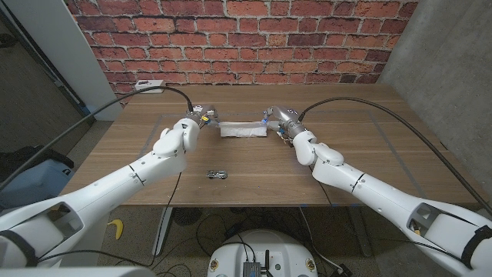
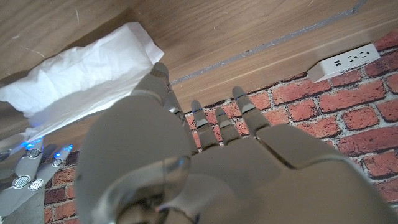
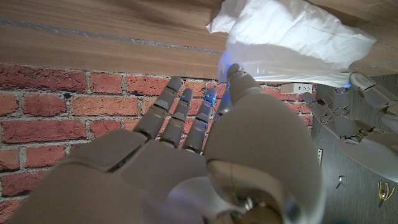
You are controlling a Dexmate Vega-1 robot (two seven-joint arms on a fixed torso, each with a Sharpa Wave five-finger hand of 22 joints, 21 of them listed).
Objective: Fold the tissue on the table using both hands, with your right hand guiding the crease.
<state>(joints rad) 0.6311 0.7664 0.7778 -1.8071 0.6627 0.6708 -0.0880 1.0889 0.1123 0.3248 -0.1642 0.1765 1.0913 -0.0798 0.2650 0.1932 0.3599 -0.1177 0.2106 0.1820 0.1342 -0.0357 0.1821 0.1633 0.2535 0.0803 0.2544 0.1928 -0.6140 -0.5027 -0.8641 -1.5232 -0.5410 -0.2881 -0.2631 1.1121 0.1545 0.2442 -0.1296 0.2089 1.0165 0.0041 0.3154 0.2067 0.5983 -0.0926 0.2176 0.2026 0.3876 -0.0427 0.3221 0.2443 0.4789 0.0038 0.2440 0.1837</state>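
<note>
A white tissue (image 1: 244, 129) is held up as a narrow strip above the wooden table (image 1: 361, 131), between my two hands. My left hand (image 1: 188, 127) is at the strip's left end. In the left wrist view one fingertip (image 2: 159, 70) touches the tissue (image 2: 81, 74) at its edge, and the other fingers of the left hand (image 2: 205, 162) are spread away from it. My right hand (image 1: 280, 121) is at the strip's right end. In the right wrist view one fingertip (image 3: 237, 76) of the right hand (image 3: 205, 162) meets the tissue (image 3: 292, 37), with the remaining fingers apart.
A small metal object (image 1: 217, 174) lies on the table nearer the front edge. A white power strip (image 1: 148, 86) sits at the table's back left, by the brick wall (image 1: 246, 38). Cables run from both arms across the table.
</note>
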